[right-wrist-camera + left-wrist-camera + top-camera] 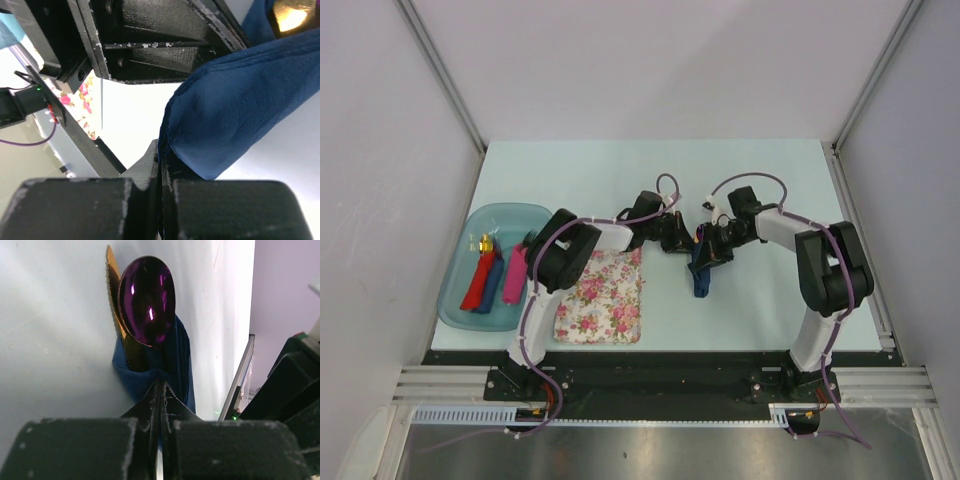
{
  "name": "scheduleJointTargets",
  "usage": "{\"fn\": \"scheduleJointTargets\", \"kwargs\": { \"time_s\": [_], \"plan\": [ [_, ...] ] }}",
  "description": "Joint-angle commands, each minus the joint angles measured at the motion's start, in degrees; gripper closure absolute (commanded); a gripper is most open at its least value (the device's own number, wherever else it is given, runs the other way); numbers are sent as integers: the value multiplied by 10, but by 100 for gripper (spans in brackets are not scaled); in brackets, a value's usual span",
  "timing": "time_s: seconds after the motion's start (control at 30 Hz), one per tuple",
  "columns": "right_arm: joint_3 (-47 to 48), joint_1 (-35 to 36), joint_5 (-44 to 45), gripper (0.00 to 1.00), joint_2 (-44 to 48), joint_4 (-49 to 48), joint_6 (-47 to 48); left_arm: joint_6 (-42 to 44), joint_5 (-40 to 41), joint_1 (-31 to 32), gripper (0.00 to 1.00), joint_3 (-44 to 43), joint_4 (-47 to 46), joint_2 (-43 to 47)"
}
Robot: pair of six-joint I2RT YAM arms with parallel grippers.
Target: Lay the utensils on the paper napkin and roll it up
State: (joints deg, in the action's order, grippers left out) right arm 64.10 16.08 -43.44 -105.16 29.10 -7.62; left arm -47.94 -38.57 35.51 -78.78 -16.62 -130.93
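Observation:
The dark navy paper napkin [700, 281] lies wrapped into a narrow bundle on the table between my two arms. In the left wrist view the napkin [177, 357] folds round the purple spoon [147, 300] and the gold-orange serrated utensil [115, 305], whose heads stick out of its far end. My left gripper [161, 384] is shut on the napkin's near edge. My right gripper [161, 150] is shut on a fold of the napkin [235, 115], with a gold tip [292, 12] showing at the top corner. From above, the left gripper [684, 243] and right gripper [708, 250] meet at the bundle's top.
A pink-and-white floral mat [605, 300] lies just left of the bundle, partly under the left arm. A teal tray [460, 290] at the far left holds chunky red, blue and pink pieces. The left gripper's black body [150, 40] looms close in the right wrist view.

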Motion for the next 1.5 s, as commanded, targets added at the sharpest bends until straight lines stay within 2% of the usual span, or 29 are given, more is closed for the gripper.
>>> {"fn": "scheduleJointTargets", "kwargs": {
  "time_s": [0.0,0.37,0.63,0.73,0.87,0.93,1.13,1.17,1.2,1.47],
  "plan": [
    [-8,15,17,100,-8,-18,14,40,62,7,100,0,63,-12],
    [-53,17,6,100,-43,-71,-11,43,66,8,100,2,69,-6],
    [-60,0,-4,99,-68,-91,-16,7,54,-11,99,48,-9,52],
    [-58,-9,-11,93,-78,-92,-17,5,50,-24,97,60,-10,77],
    [-56,-18,-16,77,-82,-92,-18,17,52,-31,94,78,-3,108],
    [-55,-20,-23,75,-86,-93,-21,24,53,-31,92,83,-3,124],
    [-55,-27,-27,58,-90,-95,-23,7,27,-26,89,87,-48,127],
    [-55,-27,-27,50,-89,-96,-24,7,24,-23,89,82,-45,125],
    [-56,-28,-26,46,-87,-96,-24,7,22,-18,89,78,-42,122],
    [-59,-31,-29,43,-83,-100,-20,18,-3,9,92,32,-9,85]
  ]
}}
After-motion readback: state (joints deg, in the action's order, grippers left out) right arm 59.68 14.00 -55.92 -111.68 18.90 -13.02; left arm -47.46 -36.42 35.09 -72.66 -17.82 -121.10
